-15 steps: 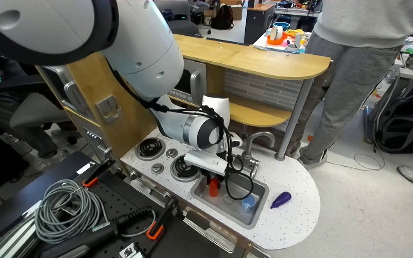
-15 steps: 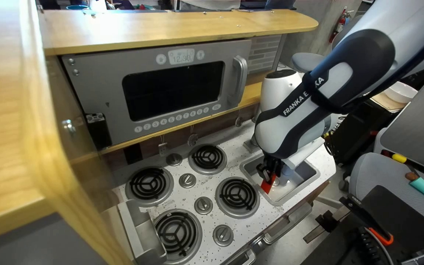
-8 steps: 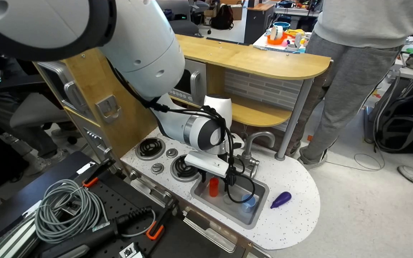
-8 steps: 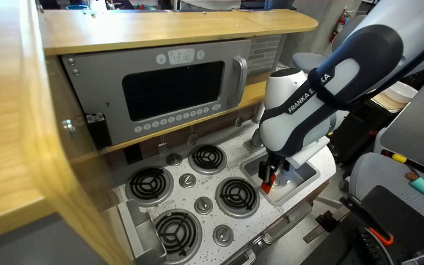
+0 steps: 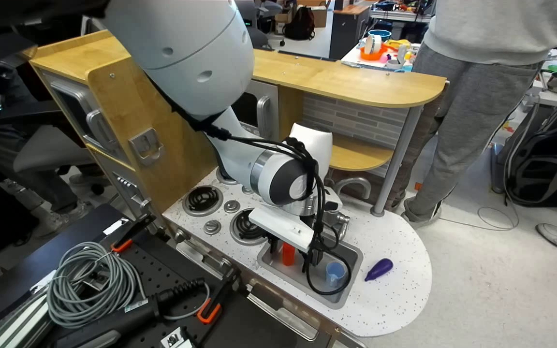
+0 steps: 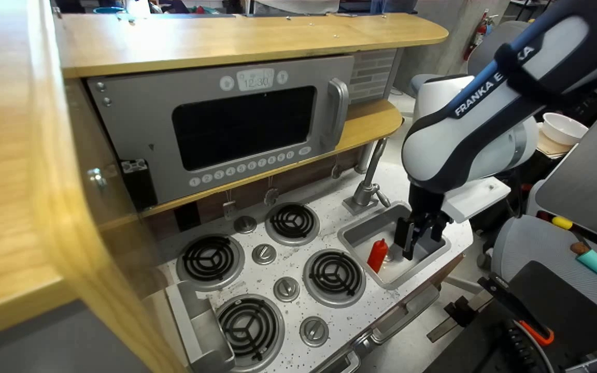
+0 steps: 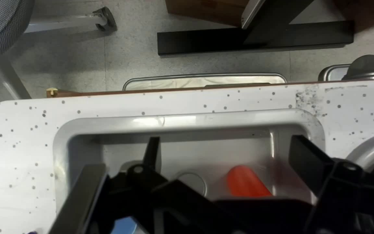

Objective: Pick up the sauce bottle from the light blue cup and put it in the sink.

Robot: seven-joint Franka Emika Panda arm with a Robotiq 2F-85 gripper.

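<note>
Tip up, the red sauce bottle (image 5: 288, 254) (image 6: 378, 255) (image 7: 247, 182) stands in the sink (image 6: 394, 285) (image 7: 206, 120), near the end beside the burners. The light blue cup (image 5: 335, 274) is at the basin's opposite end; only a sliver of the cup (image 7: 124, 225) shows in the wrist view. The bottle is apart from the cup. My gripper (image 7: 226, 144) (image 6: 423, 241) is open above the basin, its fingers spread wide and touching nothing. In the wrist view, part of the bottle is hidden by the gripper's dark body.
A faucet (image 6: 367, 191) rises behind the basin. Black burners (image 6: 335, 278) lie alongside it. On the speckled countertop (image 5: 399, 295) rests a small purple object (image 5: 379, 269). A wooden shelf (image 5: 356, 152) and its metal post (image 5: 399, 159) stand close behind the arm.
The fingers were around the bottle one second ago; they have opened and let go. The gripper has moved up and away from the burners, while the bottle has stayed in the sink.
</note>
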